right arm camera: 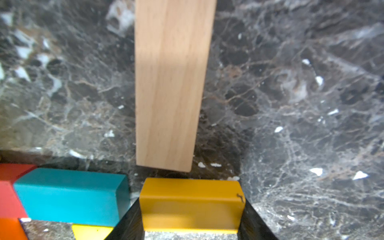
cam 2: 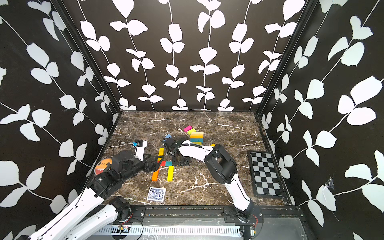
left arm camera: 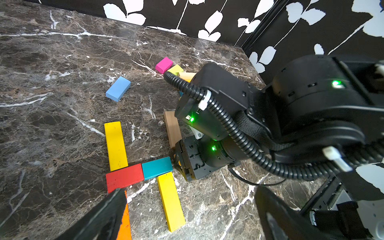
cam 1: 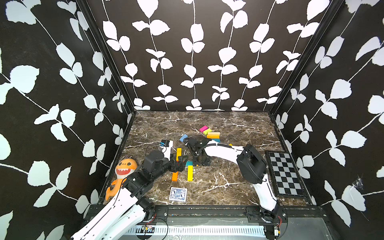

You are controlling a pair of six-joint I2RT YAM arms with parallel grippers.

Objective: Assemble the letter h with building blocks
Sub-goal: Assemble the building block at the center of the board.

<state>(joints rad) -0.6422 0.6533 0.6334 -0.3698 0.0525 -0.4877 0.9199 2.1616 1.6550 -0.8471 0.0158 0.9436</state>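
- The right gripper (right arm camera: 191,224) points straight down at the table (cam 1: 228,128), its fingers clenched on the two ends of a mustard-yellow block (right arm camera: 191,199). Gripping it there puts one finger between the block and the teal one.
- The held block sits low, just beside the free end of the teal block (left arm camera: 156,168) and just short of the tan block (left arm camera: 172,128). I cannot tell whether it touches the table.
- The letter lies flat mid-table. An upper yellow block (left arm camera: 115,145) and an orange block (left arm camera: 124,224) form the stem, and the red block (left arm camera: 124,177) and the teal one form the bar. A lower yellow block (left arm camera: 170,200) is the leg.
- The left gripper (left arm camera: 191,189) hovers over the stem's lower half with its fingers spread wide and nothing in them, probably ready to nudge a piece straight.
- Spare blocks (cam 1: 213,135) are heaped farther back, and a light blue block (left arm camera: 118,88) lies apart from them.
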